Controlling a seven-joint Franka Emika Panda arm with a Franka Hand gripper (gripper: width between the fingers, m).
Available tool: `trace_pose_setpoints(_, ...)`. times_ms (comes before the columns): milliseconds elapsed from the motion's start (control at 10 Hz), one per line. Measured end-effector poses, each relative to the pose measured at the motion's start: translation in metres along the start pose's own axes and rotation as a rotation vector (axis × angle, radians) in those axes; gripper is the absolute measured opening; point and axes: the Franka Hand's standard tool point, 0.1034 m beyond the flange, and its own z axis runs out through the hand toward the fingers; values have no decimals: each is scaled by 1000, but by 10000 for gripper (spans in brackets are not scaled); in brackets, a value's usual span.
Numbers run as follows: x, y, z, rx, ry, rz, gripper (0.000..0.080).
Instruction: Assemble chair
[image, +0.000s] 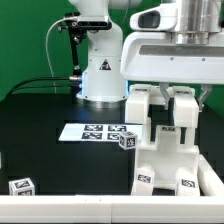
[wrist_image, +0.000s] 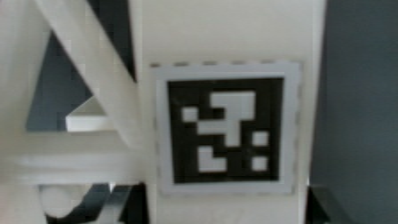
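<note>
The chunky white plastic chair body (image: 168, 160), slabs and upright posts bearing small black-and-white square tags, stands on the black table (image: 60, 165) at the exterior view's right, near the front edge. The wrist view shows one slab (wrist_image: 231, 40) close up, beside a cross-braced panel (wrist_image: 80, 100). The gripper (image: 166, 92) hangs directly over the body; whether it is spread or pinching cannot be told. Two small white tagged blocks lie loose: one (image: 126, 140) just beside the marker board (image: 92, 131), one (image: 21, 186) well apart at the exterior view's left.
</note>
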Motion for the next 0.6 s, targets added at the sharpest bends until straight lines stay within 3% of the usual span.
trace_pose_setpoints(600, 2, -2, 9, -5, 9, 17, 284)
